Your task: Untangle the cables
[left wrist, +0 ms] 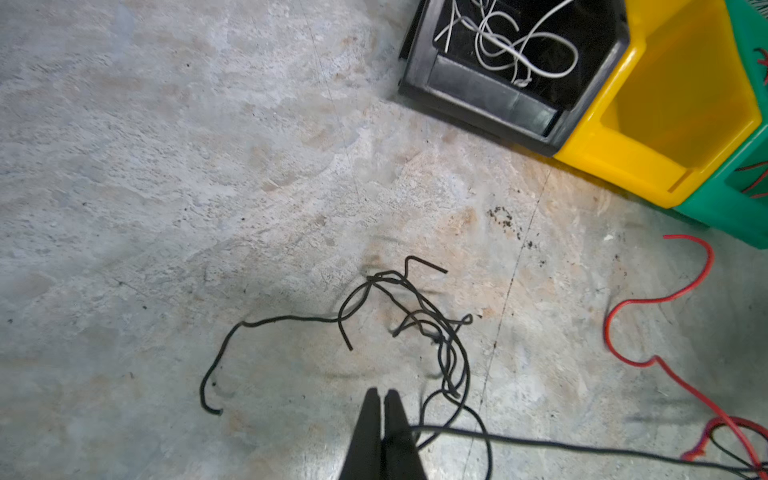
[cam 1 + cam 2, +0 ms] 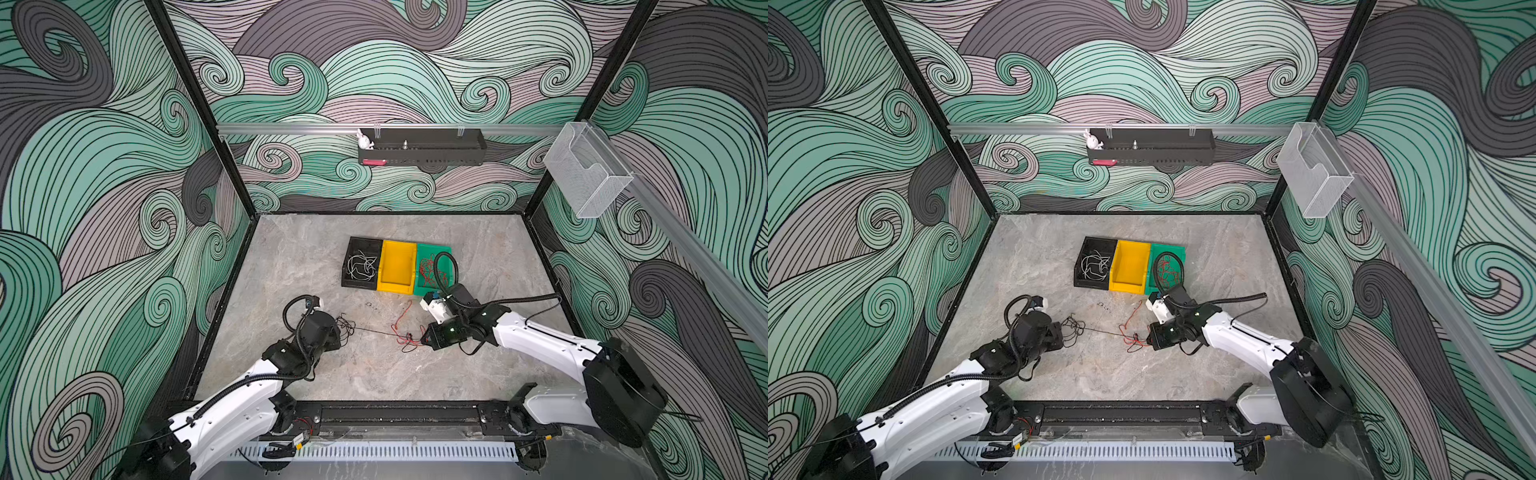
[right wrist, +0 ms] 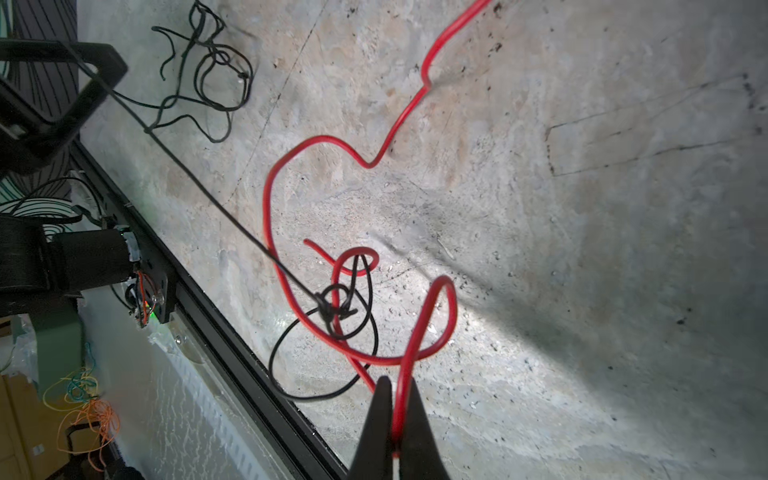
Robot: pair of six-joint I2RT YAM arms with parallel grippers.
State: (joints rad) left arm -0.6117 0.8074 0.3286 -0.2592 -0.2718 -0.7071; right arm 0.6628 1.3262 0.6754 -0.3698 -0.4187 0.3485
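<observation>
Both jaws are pressed together, each on one thin wire. On the left gripper [image 1: 381, 395] the two fingers stand with almost no gap, and a black cable [image 1: 582, 448] comes out from between them. It runs as a straight, tight line over the table [image 2: 374, 374] toward the other arm. On the right gripper [image 3: 397, 386] the fingers pinch a red cable [image 3: 270, 199], which goes up between the tips in a narrow loop.

Between the two grippers the tight black cable ends in a small knot [image 3: 330, 307], and this knot sits inside the curls of the red cable. A slack black loop lies under the knot. Just beside the left gripper, loose black loops [image 1: 415, 316] lie on the table. The long free end of the red cable goes away toward the bins.

Farther back on the table three bins stand side by side, touching. White cables [image 1: 511, 45] lie in the black bin [image 1: 490, 95]. Next comes the yellow bin [image 1: 615, 162], and then the green bin [image 2: 432, 253], which holds red cables [image 2: 428, 268].
</observation>
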